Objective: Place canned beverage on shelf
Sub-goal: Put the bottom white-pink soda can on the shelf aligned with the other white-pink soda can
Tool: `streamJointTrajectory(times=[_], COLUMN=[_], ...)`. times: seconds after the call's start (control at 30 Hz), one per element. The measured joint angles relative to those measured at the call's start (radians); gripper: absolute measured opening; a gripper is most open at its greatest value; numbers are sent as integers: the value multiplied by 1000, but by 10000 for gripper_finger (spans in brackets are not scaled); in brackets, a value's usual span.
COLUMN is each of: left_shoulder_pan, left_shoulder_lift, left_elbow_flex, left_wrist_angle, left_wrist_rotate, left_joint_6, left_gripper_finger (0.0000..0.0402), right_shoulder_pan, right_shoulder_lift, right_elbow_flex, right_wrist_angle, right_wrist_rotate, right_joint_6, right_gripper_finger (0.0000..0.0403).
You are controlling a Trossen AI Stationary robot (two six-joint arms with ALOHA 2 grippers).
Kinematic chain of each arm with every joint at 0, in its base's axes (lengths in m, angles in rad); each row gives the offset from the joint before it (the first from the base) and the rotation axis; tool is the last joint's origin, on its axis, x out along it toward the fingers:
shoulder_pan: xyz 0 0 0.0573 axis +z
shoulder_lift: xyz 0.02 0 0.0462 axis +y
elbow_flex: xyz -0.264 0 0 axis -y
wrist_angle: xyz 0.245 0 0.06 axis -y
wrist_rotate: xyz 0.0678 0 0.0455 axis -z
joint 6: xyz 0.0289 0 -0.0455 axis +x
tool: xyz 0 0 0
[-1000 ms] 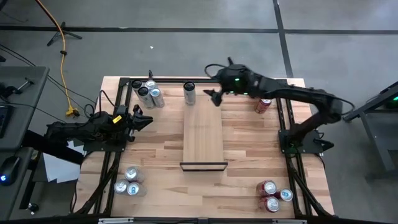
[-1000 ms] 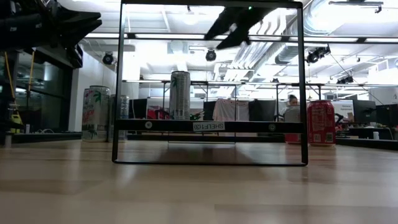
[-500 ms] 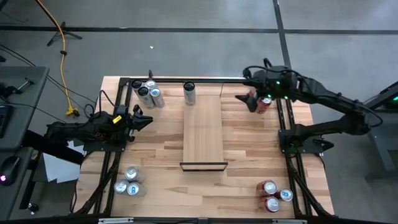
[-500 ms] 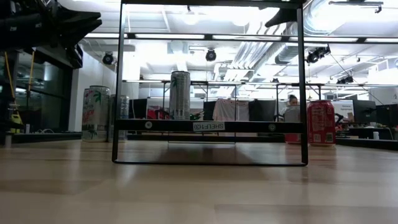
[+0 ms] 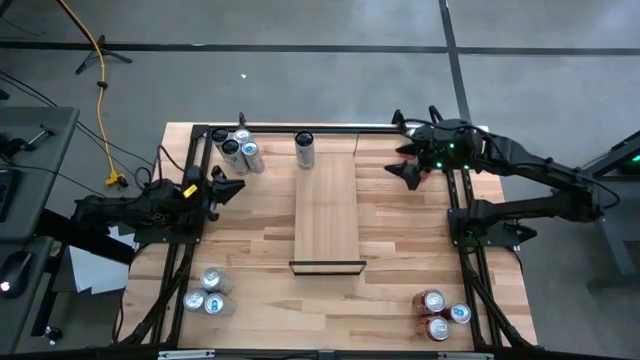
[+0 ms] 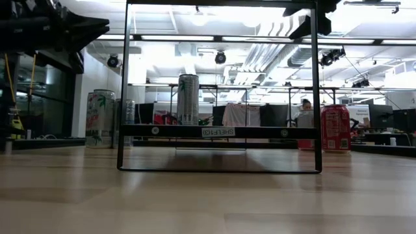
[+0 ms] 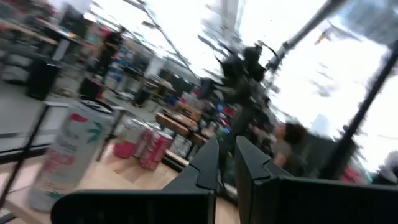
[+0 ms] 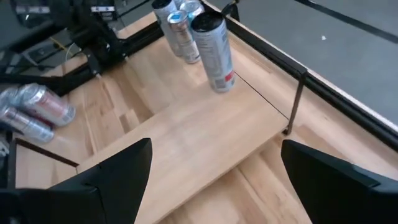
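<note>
Shelf (image 5: 327, 210): pale smooth wood, matt. Worktop (image 5: 260, 260): butcher-block wood strips, slight sheen. Tall can (image 8: 213, 43): glossy metal. Right tool (image 8: 211, 180): matt black fingers.

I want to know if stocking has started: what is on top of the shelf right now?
One tall silver can stands upright at the far end of the shelf; the rest of the panel is bare. In the high view the right pincer hides the red can beside the shelf.

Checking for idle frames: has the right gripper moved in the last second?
Yes. In the high view the right gripper, open, has swung from beside the tall can on the shelf, away toward the table's right rail.
</note>
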Motion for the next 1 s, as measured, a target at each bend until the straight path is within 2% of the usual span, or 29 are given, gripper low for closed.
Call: streamJointTrajectory(times=[0.07, 0.13, 0.27, 0.47, 0.7, 0.83, 1.0], left_shoulder_pan=[0, 0, 1, 44, 94, 95, 95], left_shoulder_lift=[25, 71, 232, 489, 672, 722, 750], left_elbow_flex=[12, 55, 219, 564, 940, 1031, 1043], left_wrist_angle=[18, 17, -29, -297, -677, -744, -749], left_wrist_rotate=[-44, -47, -55, -119, -114, -112, -105], left_joint_6=[-27, -26, 60, 164, 129, 130, 138], left_gripper_finger=[3, 3, 3, 3, 5, 22, 74], right_shoulder_pan=[0, 0, 0, -9, -18, -18, -18], right_shoulder_lift=[10, 17, 19, 15, 10, 9, 9], right_elbow_flex=[0, 0, 0, 21, 62, 63, 63], right_wrist_angle=[3, 21, 84, 149, 149, 149, 149], right_wrist_rotate=[0, 0, 0, 0, -4, -8, -8], right_joint_6=[-11, -23, -59, -105, -157, -171, -164], right_gripper_finger=[344, 344, 344, 344, 344, 344, 344])
